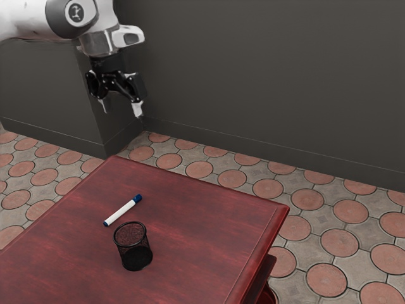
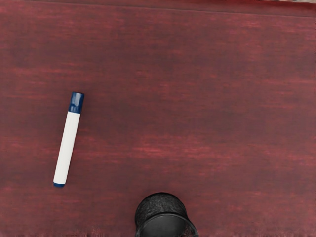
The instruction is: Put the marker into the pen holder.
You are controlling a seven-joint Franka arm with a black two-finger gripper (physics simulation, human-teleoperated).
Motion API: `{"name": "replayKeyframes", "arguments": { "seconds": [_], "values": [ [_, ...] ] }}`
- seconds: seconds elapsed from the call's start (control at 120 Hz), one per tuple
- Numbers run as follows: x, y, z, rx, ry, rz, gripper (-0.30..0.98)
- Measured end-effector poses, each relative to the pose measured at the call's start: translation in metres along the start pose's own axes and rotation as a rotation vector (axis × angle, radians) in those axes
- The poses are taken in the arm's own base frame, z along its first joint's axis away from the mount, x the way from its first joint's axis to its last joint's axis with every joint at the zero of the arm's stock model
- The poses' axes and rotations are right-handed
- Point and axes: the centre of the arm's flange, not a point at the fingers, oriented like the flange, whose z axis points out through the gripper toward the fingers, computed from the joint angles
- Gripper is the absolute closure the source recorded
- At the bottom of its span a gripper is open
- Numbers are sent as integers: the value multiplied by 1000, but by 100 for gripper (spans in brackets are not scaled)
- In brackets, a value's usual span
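Note:
High above the table, toward the exterior view's upper left, my black gripper [image 1: 121, 111] stands open, its two pale fingertips apart with nothing between them. A white marker with a blue cap [image 1: 123, 210] lies flat on the red table, well below the gripper. Right beside it stands the black mesh pen holder [image 1: 133, 246], upright with its mouth facing up. The wrist view looks down on the marker [image 2: 67, 145] and on the pen holder [image 2: 161, 207], which are apart from each other.
The red wooden table [image 1: 209, 234] has its edge [image 1: 262, 244] toward the exterior view's right. Behind it are a dark wall [image 1: 266, 76] and a tiled floor [image 1: 326, 278].

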Motion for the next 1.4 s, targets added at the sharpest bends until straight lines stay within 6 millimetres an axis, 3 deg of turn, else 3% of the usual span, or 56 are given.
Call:
{"name": "replayKeyframes", "arguments": {
  "seconds": [0.083,0.142,0.217,0.308,0.367,0.467,0.533,0.667,0.967,1.158,1.4],
  "values": [
    [-7,-1,-6,12,0,1,0],
    [-14,-3,1,24,-22,0,0],
    [-39,-17,57,61,-115,-13,0],
    [-60,-76,124,63,-204,-105,0],
    [-70,-100,162,62,-240,-137,0],
    [-83,-117,224,62,-261,-125,0],
    [-80,-123,251,72,-238,-91,0],
    [-59,-130,281,102,-153,-12,3],
    [-18,-127,340,132,-85,160,30],
    [-3,-139,352,128,-56,192,39],
    [1,-137,353,120,-40,244,48]
  ]
}}
